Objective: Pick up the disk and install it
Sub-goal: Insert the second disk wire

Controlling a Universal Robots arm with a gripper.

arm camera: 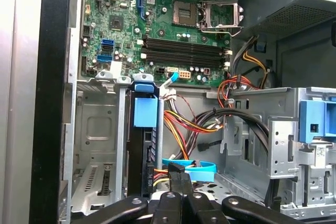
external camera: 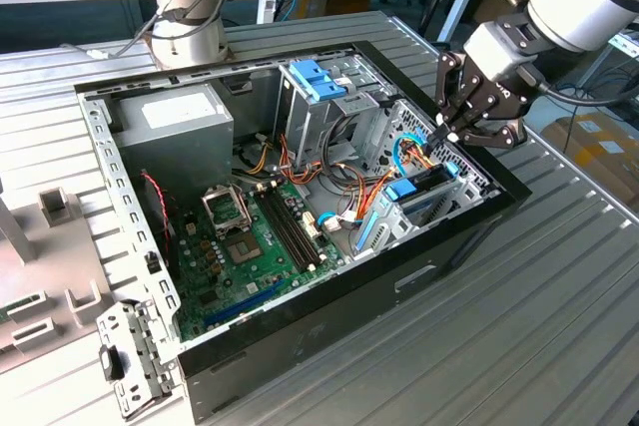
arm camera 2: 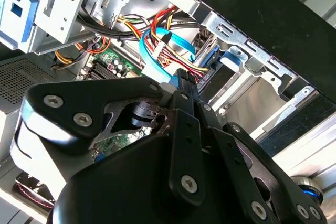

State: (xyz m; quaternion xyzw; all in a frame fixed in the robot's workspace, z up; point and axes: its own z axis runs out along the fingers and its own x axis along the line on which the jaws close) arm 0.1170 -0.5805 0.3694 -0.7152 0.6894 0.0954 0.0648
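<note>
The disk (arm camera: 137, 161) is a dark slab standing on edge in a slot of the metal drive bay (arm camera: 97, 140), at the front corner of the open computer case (external camera: 469, 231). A blue plastic tab (arm camera: 145, 112) sits on its end; its label is hidden. In the exterior view the disk (external camera: 431, 185) lies just below my gripper (external camera: 446, 137). My gripper (arm camera: 178, 174) hovers beside the bay, over the blue flat cable (arm camera: 202, 167). Its fingers (arm camera 2: 184, 85) are pressed together with nothing between them.
Bundles of red, yellow and orange cables (arm camera: 184, 124) run beside the bay. The motherboard (external camera: 250, 246) fills the case floor, with a grey power-supply box (external camera: 175, 119) and a blue-latched drive cage (external camera: 318, 82) at the back. A loose metal bracket (external camera: 130, 358) lies outside the case.
</note>
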